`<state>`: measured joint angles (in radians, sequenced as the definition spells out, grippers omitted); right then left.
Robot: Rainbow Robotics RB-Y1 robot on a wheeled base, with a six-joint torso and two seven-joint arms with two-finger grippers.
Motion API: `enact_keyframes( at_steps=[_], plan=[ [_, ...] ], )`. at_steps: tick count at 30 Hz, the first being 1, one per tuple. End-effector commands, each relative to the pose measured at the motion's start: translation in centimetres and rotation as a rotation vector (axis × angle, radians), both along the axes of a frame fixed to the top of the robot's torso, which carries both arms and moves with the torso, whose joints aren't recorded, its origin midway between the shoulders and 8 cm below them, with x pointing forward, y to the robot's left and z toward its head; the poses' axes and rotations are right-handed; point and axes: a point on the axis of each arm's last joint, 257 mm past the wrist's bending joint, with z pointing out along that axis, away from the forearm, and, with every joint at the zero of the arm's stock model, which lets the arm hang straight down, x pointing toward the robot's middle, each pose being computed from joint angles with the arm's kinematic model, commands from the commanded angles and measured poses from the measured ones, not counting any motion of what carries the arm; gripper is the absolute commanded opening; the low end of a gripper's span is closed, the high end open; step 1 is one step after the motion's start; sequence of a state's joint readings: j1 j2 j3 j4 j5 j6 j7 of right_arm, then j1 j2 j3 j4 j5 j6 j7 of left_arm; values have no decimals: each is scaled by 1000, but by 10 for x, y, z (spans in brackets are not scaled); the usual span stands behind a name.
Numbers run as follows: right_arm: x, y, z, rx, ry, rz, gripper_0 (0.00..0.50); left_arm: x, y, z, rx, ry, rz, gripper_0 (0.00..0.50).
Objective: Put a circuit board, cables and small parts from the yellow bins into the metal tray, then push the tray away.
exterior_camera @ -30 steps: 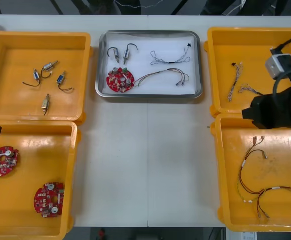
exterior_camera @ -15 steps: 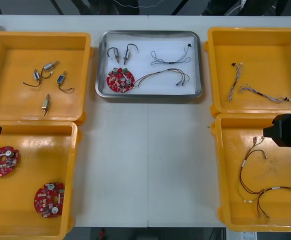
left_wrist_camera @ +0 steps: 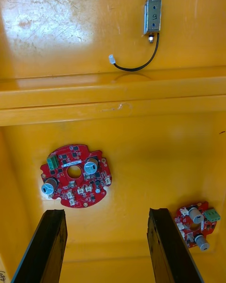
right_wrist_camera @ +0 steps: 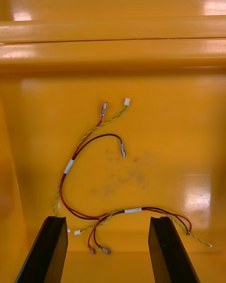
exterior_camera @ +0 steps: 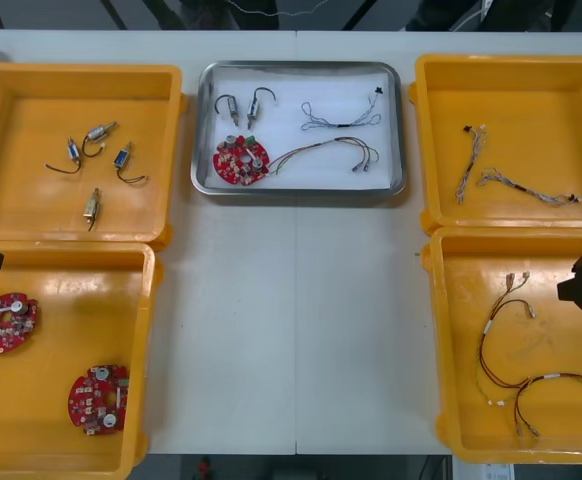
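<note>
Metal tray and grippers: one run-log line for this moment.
metal tray loaded | left gripper open above circuit boards | right gripper open above red and yellow cables

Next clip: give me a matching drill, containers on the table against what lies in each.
Containers: 1 far left yellow bin; 2 near left yellow bin; 3 near right yellow bin; 4 metal tray.
Contents: a red and yellow cables; b one circuit board plus mixed pieces; c two circuit boards; d four small metal parts.
Pairs: 1-d, 2-c, 3-a, 4-b.
</note>
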<state>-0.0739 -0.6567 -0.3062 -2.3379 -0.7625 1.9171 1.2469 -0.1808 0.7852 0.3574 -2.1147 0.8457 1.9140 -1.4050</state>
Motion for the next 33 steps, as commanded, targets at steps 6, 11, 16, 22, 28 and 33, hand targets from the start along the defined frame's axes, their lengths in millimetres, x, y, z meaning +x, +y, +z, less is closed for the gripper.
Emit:
enact_keyframes(
  at_steps=[6, 11, 16, 22, 28, 33],
  plan=[
    [10, -16, 18, -23, -35, -30, 500, -5, 15, 15, 43, -21, 23, 500],
    [11, -23, 19, -37, -34, -44, 500, -5, 15, 15, 43, -21, 23, 500],
    [9, -23, 18, -39, -26, -38, 500, -5, 15, 15, 43, -21, 23, 500],
    [9, -23, 18, -39, -26, -38, 500, -5, 15, 15, 43, -21, 23, 500],
    [9, -23, 18, -39, -26, -38, 500, -5, 15, 15, 43, -21, 23, 500],
    [9, -23, 18, -39, -26, -38, 500, -5, 15, 15, 43, -21, 23, 500]
  ],
)
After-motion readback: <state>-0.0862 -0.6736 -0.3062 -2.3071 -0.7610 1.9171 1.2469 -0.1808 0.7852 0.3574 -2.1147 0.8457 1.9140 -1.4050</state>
